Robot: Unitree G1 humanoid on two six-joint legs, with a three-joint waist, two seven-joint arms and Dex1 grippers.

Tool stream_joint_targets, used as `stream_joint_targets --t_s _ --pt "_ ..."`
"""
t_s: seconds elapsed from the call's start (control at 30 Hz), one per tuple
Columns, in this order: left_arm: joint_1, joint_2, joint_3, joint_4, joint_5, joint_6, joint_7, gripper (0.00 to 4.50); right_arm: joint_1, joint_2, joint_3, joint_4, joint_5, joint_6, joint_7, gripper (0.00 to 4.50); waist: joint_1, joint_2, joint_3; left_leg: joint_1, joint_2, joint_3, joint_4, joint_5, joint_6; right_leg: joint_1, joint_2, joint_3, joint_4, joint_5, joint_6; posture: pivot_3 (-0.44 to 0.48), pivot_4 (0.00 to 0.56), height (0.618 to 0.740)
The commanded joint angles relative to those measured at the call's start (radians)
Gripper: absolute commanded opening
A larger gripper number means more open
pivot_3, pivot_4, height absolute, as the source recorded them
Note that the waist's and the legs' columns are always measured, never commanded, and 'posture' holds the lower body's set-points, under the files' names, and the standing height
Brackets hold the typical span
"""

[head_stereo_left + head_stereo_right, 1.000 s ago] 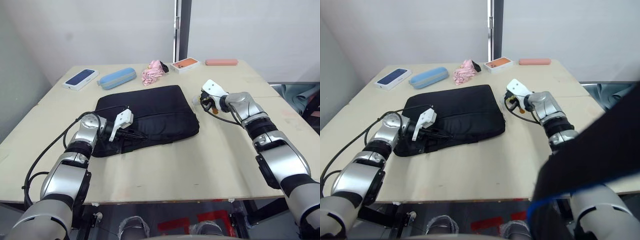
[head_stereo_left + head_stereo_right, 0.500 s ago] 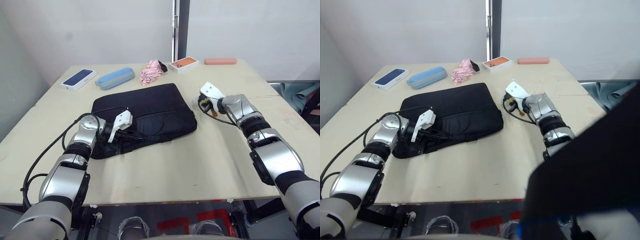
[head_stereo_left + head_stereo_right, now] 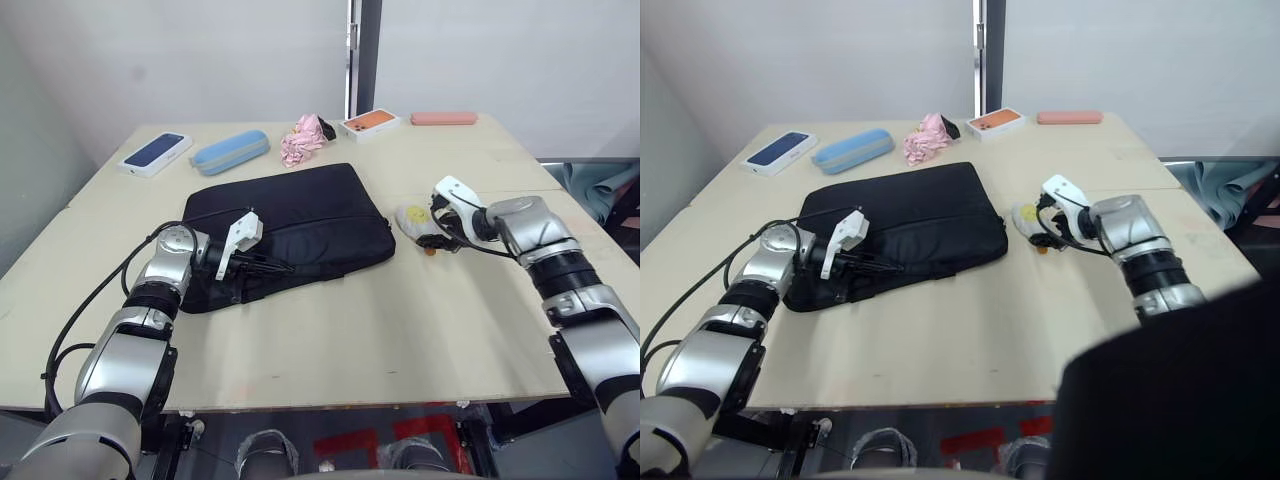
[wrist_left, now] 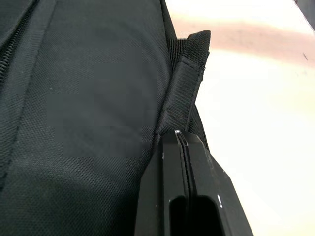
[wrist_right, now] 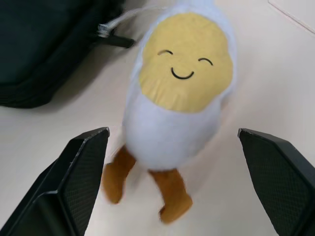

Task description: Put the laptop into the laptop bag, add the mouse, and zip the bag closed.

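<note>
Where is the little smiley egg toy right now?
In the eye views the plush charm lies on the table by the laptop bag's right end, in front of the open right gripper.

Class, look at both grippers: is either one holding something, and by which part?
The left gripper is shut on the laptop bag, pinching a strap handle. The right gripper is open around the plush charm, holding nothing.

A bare lab or test room: a plain plywood table (image 3: 330, 340) against blank white walls (image 3: 200, 60) across the frame's top, with boxed phones (image 3: 156, 155) laid out as props at upper left and top centre.
</note>
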Motion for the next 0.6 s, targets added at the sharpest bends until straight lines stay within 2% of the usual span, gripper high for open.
stream_joint_targets --t_s 0.03,0.13,0.17,0.27,0.4,0.57,0.6 --pt "0.045 0.061 0.054 -0.16 -0.071 0.083 -0.026 0.0 0.017 -0.087 -0.115 -0.191 0.113 0.113 0.056 4.46 0.0 -0.003 0.002 -0.005 0.0 0.0 0.0 0.0 0.001 -0.003 0.0 -0.001 -0.001 0.0 0.0 0.0 0.15 0.74" --pt "0.08 0.104 0.084 -0.27 -0.112 0.175 0.009 0.0 0.056 -0.156 -0.183 -0.287 0.193 0.18 0.086 4.46 0.005 -0.004 0.003 -0.012 0.002 -0.001 0.0 0.005 0.008 -0.011 0.002 -0.002 -0.001 0.0 -0.001 0.0 0.15 0.74" --pt "0.094 0.124 0.096 -0.311 -0.131 0.213 0.011 0.25 0.081 -0.184 -0.207 -0.316 0.222 0.193 0.104 4.49 0.007 -0.005 0.003 -0.012 0.003 -0.001 0.0 0.005 0.009 -0.011 0.003 -0.003 -0.001 0.0 -0.001 0.0 0.15 0.74" --pt "0.137 0.187 0.147 -0.436 -0.189 0.308 0.025 1.18 0.165 -0.272 -0.279 -0.369 0.291 0.207 0.146 4.5 0.013 -0.005 0.004 -0.012 0.003 -0.001 -0.001 0.003 0.01 -0.011 0.003 -0.003 -0.001 -0.004 -0.007 0.0 0.15 0.74" --pt "0.181 0.288 0.243 -0.593 -0.279 0.457 0.071 2.63 0.277 -0.37 -0.38 -0.407 0.376 0.201 0.198 4.5 0.015 -0.006 0.005 -0.012 0.003 -0.001 0.001 0.001 0.008 -0.011 0.002 -0.003 0.0 -0.004 -0.007 0.0 0.15 0.74" --pt "0.28 0.44 0.352 -0.69 -0.322 0.576 0.11 4.43 0.444 -0.449 -0.492 -0.472 0.475 0.181 0.275 4.5 0.004 -0.006 0.005 -0.009 0.003 0.0 0.005 -0.003 0.003 -0.01 0.002 -0.001 0.004 -0.004 -0.006 0.0 0.15 0.74" --pt "0.309 0.474 0.372 -0.705 -0.327 0.598 0.11 4.47 0.467 -0.458 -0.51 -0.476 0.489 0.177 0.281 4.5 0.002 -0.006 0.005 -0.008 0.003 0.0 0.005 -0.003 0.003 -0.01 0.002 0.0 0.004 -0.004 -0.006 0.0 0.15 0.74"
